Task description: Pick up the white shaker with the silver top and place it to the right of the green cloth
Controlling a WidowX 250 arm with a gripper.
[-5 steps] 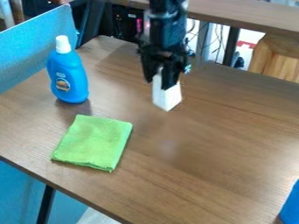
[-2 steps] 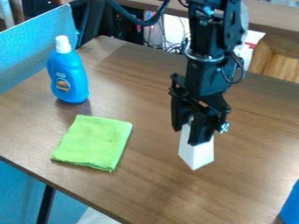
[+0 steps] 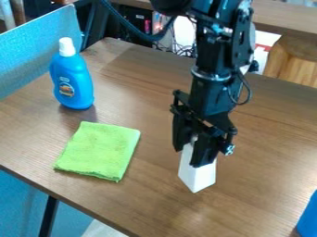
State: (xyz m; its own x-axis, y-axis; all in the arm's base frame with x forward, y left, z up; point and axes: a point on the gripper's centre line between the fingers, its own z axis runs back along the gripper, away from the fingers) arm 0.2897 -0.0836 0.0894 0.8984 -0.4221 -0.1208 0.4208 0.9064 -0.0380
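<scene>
So the gripper [image 3: 197, 150] has a white block [image 3: 197, 175] pinched in its fingers, just below center, around 6 o'clock. Green cloth [image 3: 99, 150] sits near 8 o'clock, blue bottle [image 3: 72, 81] up around 10.

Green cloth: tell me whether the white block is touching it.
No, bare tabletop shows between the green cloth and the white block in the gripper.

Blue bottle [image 3: 73, 78] with white cap [image 3: 66, 46] stood upright on wood-grain tabletop [image 3: 145, 201], near blue panel [image 3: 34, 53] along left side. Green cloth [image 3: 99, 150] lay flat, apart from bottle. Blue object [image 3: 309, 220], partly cut off, sat at lower right edge. Behind: tangled cables [image 3: 180, 50], brown shelf-like surface [image 3: 288, 17], light wooden piece [image 3: 295, 67].
</scene>
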